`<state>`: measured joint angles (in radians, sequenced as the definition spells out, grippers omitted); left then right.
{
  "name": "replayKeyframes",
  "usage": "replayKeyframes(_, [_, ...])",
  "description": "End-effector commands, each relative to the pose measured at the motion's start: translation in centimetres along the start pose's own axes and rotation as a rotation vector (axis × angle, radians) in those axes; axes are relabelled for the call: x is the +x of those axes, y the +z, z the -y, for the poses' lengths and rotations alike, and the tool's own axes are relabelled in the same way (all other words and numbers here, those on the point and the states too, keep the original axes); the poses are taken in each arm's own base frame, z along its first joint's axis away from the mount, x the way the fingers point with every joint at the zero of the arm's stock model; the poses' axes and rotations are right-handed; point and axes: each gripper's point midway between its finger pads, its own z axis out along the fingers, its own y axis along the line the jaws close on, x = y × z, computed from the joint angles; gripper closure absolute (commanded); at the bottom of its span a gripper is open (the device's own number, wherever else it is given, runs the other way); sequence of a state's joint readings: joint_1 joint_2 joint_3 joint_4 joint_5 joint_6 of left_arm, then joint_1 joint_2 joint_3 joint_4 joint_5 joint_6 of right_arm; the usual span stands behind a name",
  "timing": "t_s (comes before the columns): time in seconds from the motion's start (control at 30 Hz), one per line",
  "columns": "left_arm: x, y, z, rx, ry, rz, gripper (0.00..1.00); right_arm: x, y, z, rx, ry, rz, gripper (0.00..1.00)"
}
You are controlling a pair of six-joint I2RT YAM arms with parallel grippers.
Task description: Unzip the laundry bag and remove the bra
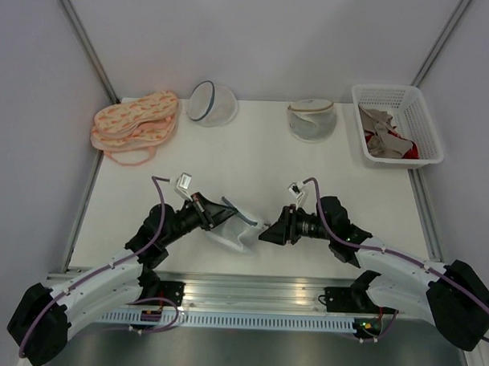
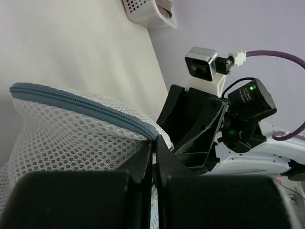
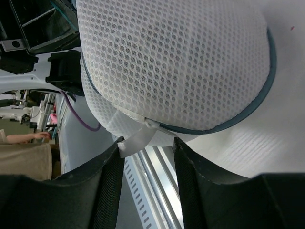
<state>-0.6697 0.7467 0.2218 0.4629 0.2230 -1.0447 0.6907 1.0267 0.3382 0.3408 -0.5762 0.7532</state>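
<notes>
- laundry bag (image 1: 236, 228) sits at the near middle of the tabletop (image 1: 229, 162), between the two grippers and lifted or tilted on its side. It looks to be held this way so one arm can anchor it while the other works the zipper.
- left gripper (image 2: 153, 160): jaws shut, pinching the bag's mesh just under the grey-blue zipper rim (image 2: 86, 107). I judge this to be the anchoring grip.
- right gripper (image 3: 147, 145): jaws well apart and holding nothing. A white tab (image 3: 136, 142) at the zipper rim hangs between the fingers, close to one of them. I can't tell whether it touches, or whether it is the zipper pull.
- The zipper looks closed along the stretch in view, so unzipping has not started. The likely next move is to close on the tab and pull along the rim.
- bra: not visible. The wrist views show only white mesh, so it is presumably inside the bag, but this can't be confirmed.
- Far left: peach garments (image 1: 134, 123) in a pile, well apart from the bag.
- Far middle: navy-rimmed mesh dome (image 1: 212, 102) and beige-rimmed mesh dome (image 1: 312, 119), neither touched.
- Far right: white basket (image 1: 427, 129) holding beige-white and red fabric.
</notes>
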Motion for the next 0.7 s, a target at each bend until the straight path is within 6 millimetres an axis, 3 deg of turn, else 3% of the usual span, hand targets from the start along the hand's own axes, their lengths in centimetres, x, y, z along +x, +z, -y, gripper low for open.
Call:
replayKeyframes(0.0, [-0.4,-0.4,2.3,0.094,-0.026,0.010,0.98,-0.8,0.8,-2.4,-0.100,-0.034,0.023,0.50])
replayKeyframes(0.13, [-0.2,-0.6,2.9,0.115,-0.025,-0.004,0.98,-1.3,1.1,-2.6,-0.099,-0.050,0.045,0.58])
replayKeyframes(0.23, [0.0,-0.7,2.6,0.106,-0.028,-0.012,0.98,-2.1,1.1,-2.3,-0.072,-0.064,0.084,0.75])
replayKeyframes(0.3, [0.2,-0.9,2.6,0.108,-0.030,-0.020,0.98,-2.5,0.9,-2.1,-0.050,-0.075,0.099,0.77])
replayKeyframes(0.33, [0.3,-0.9,2.5,0.105,-0.029,-0.021,0.98,-2.3,0.8,-1.5,-0.015,-0.090,0.094,0.73])
replayKeyframes(0.37, [0.2,-1.1,2.7,0.109,-0.029,-0.016,0.98,-2.6,0.8,-1.3,0.005,-0.096,0.093,0.56])
replayKeyframes(0.47, [0.1,-1.2,2.7,0.105,-0.028,-0.009,0.98,-1.8,0.6,0.2,0.075,-0.112,0.060,0.45])
replayKeyframes(0.67, [0.1,-1.4,3.2,0.127,-0.036,-0.013,0.98,-1.0,0.5,1.4,0.088,-0.116,0.073,0.43])
